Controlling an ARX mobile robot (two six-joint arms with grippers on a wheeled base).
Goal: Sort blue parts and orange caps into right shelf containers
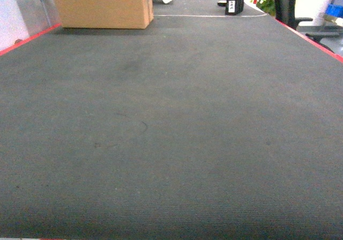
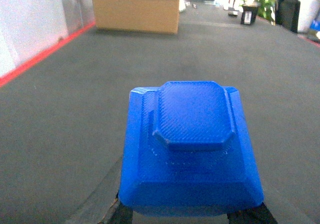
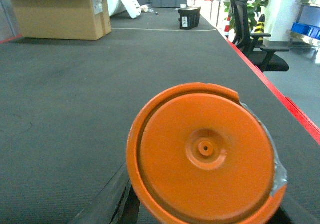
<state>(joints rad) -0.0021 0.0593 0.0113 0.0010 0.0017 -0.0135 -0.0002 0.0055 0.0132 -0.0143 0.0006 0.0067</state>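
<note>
In the left wrist view a blue part (image 2: 190,149) fills the lower middle of the picture, a blocky stepped piece with a raised octagonal top face, sitting directly in front of the camera and held above the dark grey table surface (image 2: 75,134). Only dark slivers of the left gripper (image 2: 192,216) show under the part's lower corners, one at each side, so the jaws stand clamped on the part from below its near edge. In the right wrist view an orange cap (image 3: 205,154) takes up the lower centre, its round flat face with a small central boss turned toward the camera (a strip of clear tape clings to its right rim). The right gripper (image 3: 200,219) is almost wholly hidden behind the cap; a dark finger edge shows at the lower left of the cap, and the cap rides in the grip just in front of the lens. The head view shows neither arm nor either piece, only the broad grey table with a red edge strip (image 1: 316,39) along its sides. At the far end stand a brown cardboard box (image 1: 102,4) on the left and a small black container (image 1: 234,2) further right. A black office chair (image 3: 257,39) stands beyond the table's right edge.
</note>
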